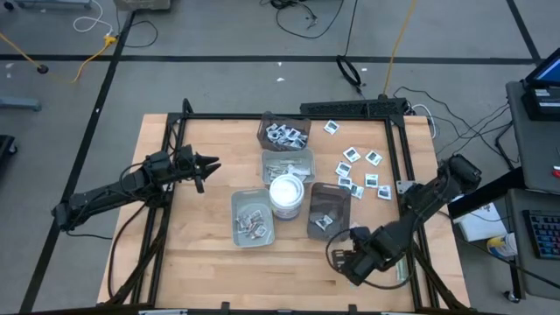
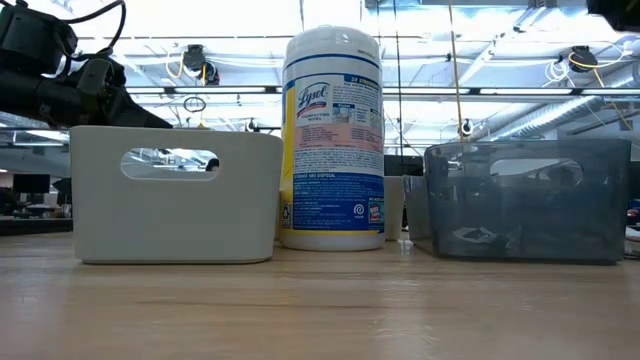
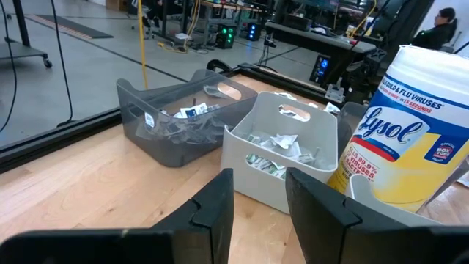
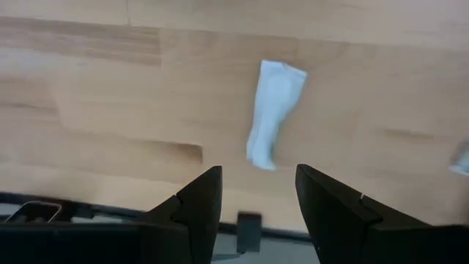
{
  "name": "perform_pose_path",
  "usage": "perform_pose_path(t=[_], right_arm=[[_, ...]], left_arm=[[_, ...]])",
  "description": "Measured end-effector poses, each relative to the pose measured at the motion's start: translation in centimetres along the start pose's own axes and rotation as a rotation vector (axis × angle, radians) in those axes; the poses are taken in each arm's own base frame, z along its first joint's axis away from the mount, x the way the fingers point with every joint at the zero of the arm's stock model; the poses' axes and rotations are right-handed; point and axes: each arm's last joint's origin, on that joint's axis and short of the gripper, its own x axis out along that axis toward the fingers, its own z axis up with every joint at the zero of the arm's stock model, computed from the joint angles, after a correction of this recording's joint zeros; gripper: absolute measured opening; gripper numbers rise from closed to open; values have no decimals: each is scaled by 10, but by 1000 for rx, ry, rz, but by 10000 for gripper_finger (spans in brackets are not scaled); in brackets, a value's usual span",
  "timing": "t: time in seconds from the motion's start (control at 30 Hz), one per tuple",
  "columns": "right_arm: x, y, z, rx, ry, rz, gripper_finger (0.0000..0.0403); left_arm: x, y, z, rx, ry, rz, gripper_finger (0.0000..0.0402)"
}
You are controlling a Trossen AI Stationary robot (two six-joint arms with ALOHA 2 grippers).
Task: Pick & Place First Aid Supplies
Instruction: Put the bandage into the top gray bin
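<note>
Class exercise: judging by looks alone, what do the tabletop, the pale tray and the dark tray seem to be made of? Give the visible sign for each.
Tabletop: probably wood, matt, with visible grain and plank seams.
Pale tray: likely opaque moulded plastic, smooth and satin, with a cut-out handle.
Dark tray: likely smoky translucent plastic; its contents show faintly through the wall.

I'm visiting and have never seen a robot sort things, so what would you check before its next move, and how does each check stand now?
1. Right gripper fingers open, nothing between them: ok.
2. A packet lies on bare wood ahead of those fingers: ok.
3. Left gripper open and empty, waiting left of the trays: ok.
4. Loose square packets remain on the table: ok.
5. Dark tray near the right arm has room: ok.
6. Which tray that packet belongs in: cannot tell.
</note>
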Motion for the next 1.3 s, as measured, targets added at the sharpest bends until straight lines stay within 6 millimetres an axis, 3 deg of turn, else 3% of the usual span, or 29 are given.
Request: perform_pose_path(t=[0.37,0.6,0.73,1.0,1.13,1.3], right_arm=[[75,11,-17,-23,35,-57,171],[104,12,-22,-30,23,-113,168],[106,13,-22,-34,26,-110,139],[106,13,-23,-85,33,-105,10],[93,9,-19,-127,28,-112,10],[53,4,-11,-268,58,-70,3]], left_arm=[[0,0,0,0,0,0,129],[0,0,0,0,0,0,129],[0,0,0,0,1,0,129],[0,0,0,1,-4,-1,129],[0,0,0,1,-4,-1,129],[0,0,1,1,-6,-2,129]])
